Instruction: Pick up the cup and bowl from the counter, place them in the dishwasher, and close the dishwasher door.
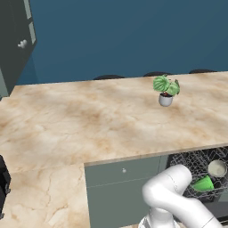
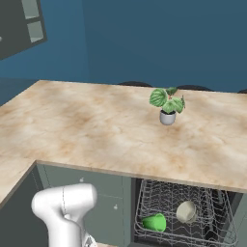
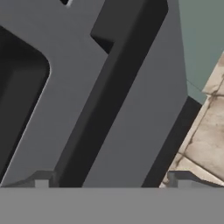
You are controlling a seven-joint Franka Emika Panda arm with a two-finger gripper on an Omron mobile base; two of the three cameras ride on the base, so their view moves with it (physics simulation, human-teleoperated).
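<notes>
With both dishes already lying in the rack, you are looking at a task that is mostly done, judging by how things sit. The large beige-and-tan marbled stone counter (image 2: 96, 130) is carrying just a small grey-white potted plant (image 2: 167, 105). Below it, the under-counter dishwasher (image 2: 185, 214) is standing open, its light grey wire rack holding the bright green tapered cup (image 2: 155, 222) on its side beside the small grey metallic bowl (image 2: 186, 211). Your gripper (image 3: 113, 183) is hanging wide open, empty, close over the flat dark grey dishwasher door (image 3: 127, 105), which is awaiting closing.
</notes>
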